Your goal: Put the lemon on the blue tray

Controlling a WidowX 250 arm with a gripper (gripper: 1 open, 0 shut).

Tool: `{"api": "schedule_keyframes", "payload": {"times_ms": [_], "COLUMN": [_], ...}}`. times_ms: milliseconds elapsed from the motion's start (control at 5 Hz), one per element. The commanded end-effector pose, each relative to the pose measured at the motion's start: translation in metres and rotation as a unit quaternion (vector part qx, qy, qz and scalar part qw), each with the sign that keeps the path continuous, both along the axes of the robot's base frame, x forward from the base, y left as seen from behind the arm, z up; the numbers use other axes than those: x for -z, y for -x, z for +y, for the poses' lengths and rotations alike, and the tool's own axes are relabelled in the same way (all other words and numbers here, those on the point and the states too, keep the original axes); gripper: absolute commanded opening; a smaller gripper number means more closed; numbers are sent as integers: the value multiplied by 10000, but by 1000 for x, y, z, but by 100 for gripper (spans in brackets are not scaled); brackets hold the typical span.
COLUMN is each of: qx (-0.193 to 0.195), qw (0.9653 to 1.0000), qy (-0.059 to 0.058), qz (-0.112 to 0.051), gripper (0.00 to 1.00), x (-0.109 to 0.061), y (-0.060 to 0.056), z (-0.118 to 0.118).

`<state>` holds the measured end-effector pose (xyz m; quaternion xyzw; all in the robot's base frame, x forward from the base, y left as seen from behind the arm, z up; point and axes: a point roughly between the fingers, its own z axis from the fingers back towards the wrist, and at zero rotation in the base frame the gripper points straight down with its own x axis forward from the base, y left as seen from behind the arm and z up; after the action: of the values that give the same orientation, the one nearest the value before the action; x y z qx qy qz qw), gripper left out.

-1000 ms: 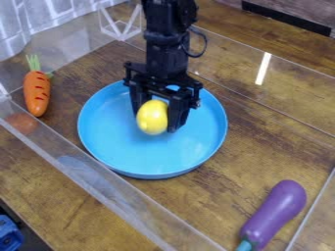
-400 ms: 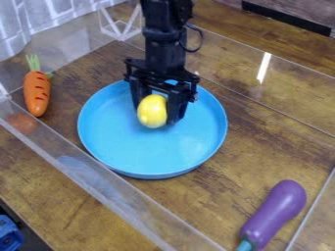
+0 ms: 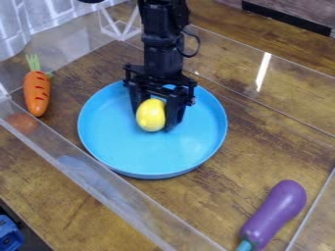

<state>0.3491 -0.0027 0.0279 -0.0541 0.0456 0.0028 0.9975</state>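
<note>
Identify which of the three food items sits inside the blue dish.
The lemon: yellow, at the gripper. The carrot and eggplant lie outside it.

The dish (image 3: 153, 155) looks like smooth plastic with a soft sheen. Under it, the table (image 3: 229, 201) has brown wood grain. On the dish, the lemon (image 3: 152, 116) is smooth and lightly glossy. Beyond the dish, the arm (image 3: 165, 44) looks dark and mostly matt.
</note>
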Motion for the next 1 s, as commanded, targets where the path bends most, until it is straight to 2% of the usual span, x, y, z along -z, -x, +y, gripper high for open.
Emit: {"api": "schedule_keyframes", "payload": {"times_ms": [0, 400, 600, 800], "qx": [-47, -49, -68, -89], "qw": [9998, 9998, 10000, 9999], "qy": [58, 141, 7, -130], "qz": [-177, -117, -44, 32], "gripper": [100, 100, 0, 0], "x": [-7, 0, 1, 0], "y": [-10, -16, -12, -9], "z": [6, 7, 16, 26]}}
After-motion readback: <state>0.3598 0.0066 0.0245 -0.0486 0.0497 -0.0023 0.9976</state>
